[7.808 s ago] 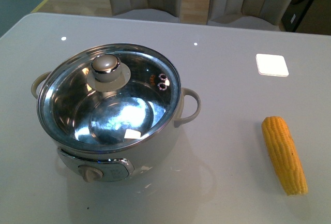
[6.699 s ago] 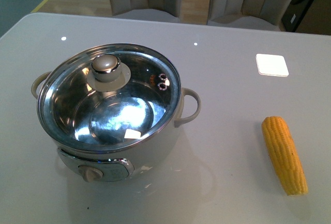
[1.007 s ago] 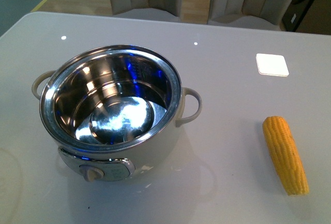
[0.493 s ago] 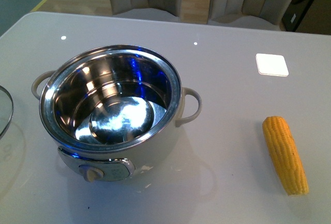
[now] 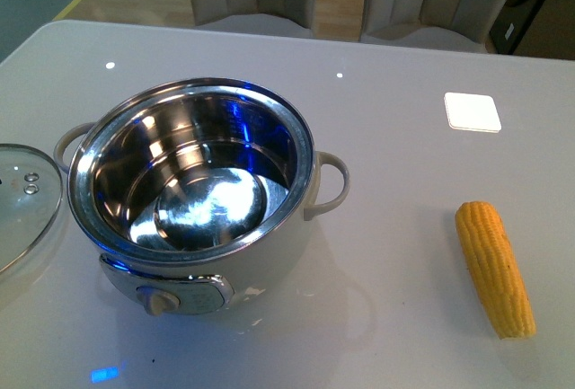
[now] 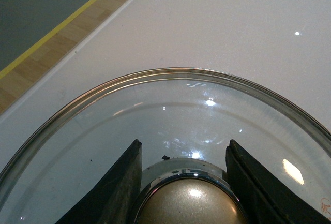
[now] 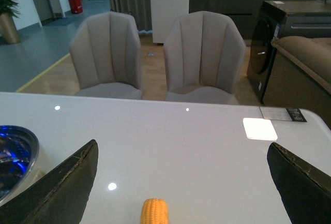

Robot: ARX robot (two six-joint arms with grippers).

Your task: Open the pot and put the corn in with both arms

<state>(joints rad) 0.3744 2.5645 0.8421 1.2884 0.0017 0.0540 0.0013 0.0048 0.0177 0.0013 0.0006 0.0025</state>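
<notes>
Pot (image 5: 193, 200) sits left of centre in the front view, uncovered, with its shiny steel bowl showing. The dial panel faces the camera and a loop handle sticks out on each side.

Corn (image 5: 494, 268) lies on the worktop (image 5: 404, 182) at lower right of the frame, well apart from the pot, tapered end nearest the camera.

Glass lid (image 5: 22, 200) is at the left edge, just beside the pot's left handle and cut off by the frame. Cannot tell whether it rests on the worktop.

Left wrist view: left end effector (image 6: 183, 146) is clamped on the lid's knob (image 6: 189, 203), one black finger on each side.

Right wrist view: right end effector (image 7: 182, 145) is spread wide and holds nothing. The corn's end shows low in the frame between its fingers.

White square pad (image 5: 473, 111) is at upper right. Two grey chairs (image 7: 106, 53) stand beyond the far edge.
</notes>
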